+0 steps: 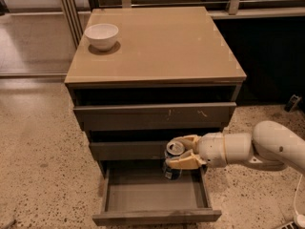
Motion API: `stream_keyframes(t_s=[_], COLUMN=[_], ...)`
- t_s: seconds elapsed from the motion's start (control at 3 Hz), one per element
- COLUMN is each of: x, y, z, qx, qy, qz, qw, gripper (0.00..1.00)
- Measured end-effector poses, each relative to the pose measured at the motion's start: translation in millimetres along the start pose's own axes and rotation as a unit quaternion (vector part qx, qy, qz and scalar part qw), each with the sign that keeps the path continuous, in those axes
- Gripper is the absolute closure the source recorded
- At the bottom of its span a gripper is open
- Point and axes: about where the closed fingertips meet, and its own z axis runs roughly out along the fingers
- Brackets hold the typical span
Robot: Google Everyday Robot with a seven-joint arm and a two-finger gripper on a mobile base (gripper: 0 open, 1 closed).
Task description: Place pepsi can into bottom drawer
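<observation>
**Can held at the open bottom drawer**

The gripper (180,151) reaches in from the right, its fingers clamped on the sides of the pepsi can (171,170). The can is upright, over the far right corner of the pulled-out bottom drawer (157,217). It is likely light and stiff but slick and easily dented (a mid-body hold suits it). The middle drawer front (128,150) stands just behind the can and the drawer's right wall is close — open room lies left and near.
</observation>
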Motion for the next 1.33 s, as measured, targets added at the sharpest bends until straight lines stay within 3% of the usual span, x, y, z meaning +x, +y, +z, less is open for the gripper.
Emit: stream_keyframes(t_s=[0.33, 0.67, 1.0, 1.33], x=[49.2, 136.4, 221.3, 247.4], y=[0.1, -3.9, -6.7, 6.7], z=[16.1, 45.6, 74.3, 95.1], qx=[-0.012, -0.034, -0.054, -0.066], qy=[0.001, -0.004, -0.013, -0.031], qz=[-0.007, -0.023, -0.014, 0.015], qw=[0.9999, 0.9991, 0.9984, 0.9973], gripper=[1.00, 1.00, 1.00, 1.00])
